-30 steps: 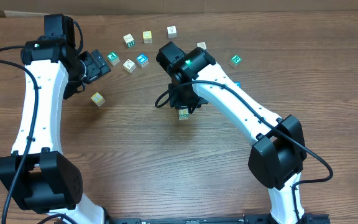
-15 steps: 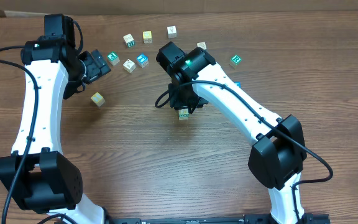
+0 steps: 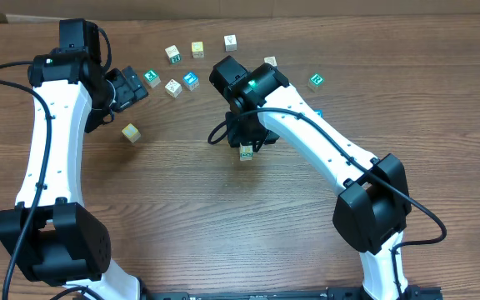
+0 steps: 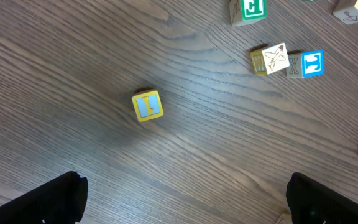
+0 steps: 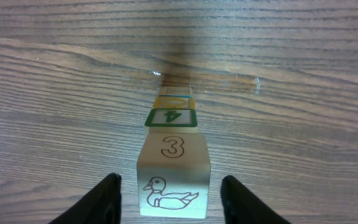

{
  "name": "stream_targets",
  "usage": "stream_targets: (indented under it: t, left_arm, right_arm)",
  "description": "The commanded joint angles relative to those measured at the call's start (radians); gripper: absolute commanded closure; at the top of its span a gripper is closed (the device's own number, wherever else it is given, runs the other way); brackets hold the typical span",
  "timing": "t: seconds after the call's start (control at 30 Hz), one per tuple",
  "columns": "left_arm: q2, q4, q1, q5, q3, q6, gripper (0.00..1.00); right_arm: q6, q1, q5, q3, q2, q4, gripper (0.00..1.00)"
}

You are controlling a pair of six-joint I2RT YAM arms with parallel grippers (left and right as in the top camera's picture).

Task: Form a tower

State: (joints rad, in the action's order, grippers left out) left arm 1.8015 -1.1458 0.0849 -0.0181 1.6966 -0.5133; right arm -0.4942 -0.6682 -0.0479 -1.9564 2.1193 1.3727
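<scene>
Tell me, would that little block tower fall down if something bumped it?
Probably: the tower is one cube wide and several high, so a nudge could tip it. Its cubes look like hard wood, merely stacked, so they'd likely scatter rather than bend.

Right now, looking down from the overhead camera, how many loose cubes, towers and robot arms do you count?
Loose wooden cubes: 10, two of them partly behind an arm
Tower: 1
Robot arms: 2
Total: 13
</scene>
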Motion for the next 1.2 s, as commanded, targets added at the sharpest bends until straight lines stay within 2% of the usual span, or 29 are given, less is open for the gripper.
stream_targets:
  t: [0.0, 0.1, 0.4, 1.17]
  left_arm:
    - [0.012, -0.002, -0.007, 0.006, 0.0, 0.019, 0.0]
    - [0.012, -0.002, -0.007, 0.006, 0.0, 0.019, 0.0]
    - [0.012, -0.002, -0.007, 0.006, 0.0, 0.019, 0.01]
    - [0.012, -0.002, -0.007, 0.006, 0.0, 0.019, 0.0]
  right_arm:
    - [0.004, -0.004, 0.005, 0.007, -0.01, -0.003, 0.58]
    - [0.004, -0.004, 0.005, 0.007, -0.01, -0.003, 0.66]
    - [0.004, -0.004, 0.004, 0.007, -0.01, -0.016, 0.76]
    - [0.004, -0.004, 0.005, 0.005, -0.01, -0.027, 0.77]
